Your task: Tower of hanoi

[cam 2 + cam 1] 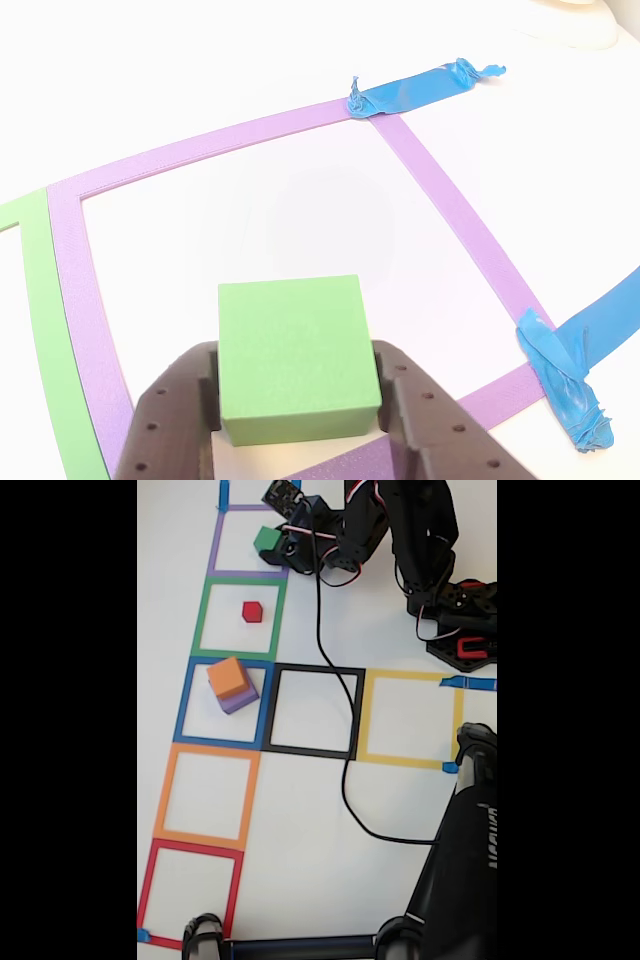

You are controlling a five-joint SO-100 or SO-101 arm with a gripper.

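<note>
We hold the green block point(296, 358) in our pincer point(300, 400).
It sits clamped between both fingers, over the purple tape square point(455, 215).

Your arm reaches from its base near the counter's right edge, in the fixed view, across toward the far left corner, folded low with the wrist turned leftward. Your gripper point(272, 542) sits at the end of that reach, close to the counter's far edge. In the other view your gripper point(298, 400) comes up from the bottom edge, its two dark fingers point(170, 410) pressed against opposite sides of the green block point(295, 350).
</note>
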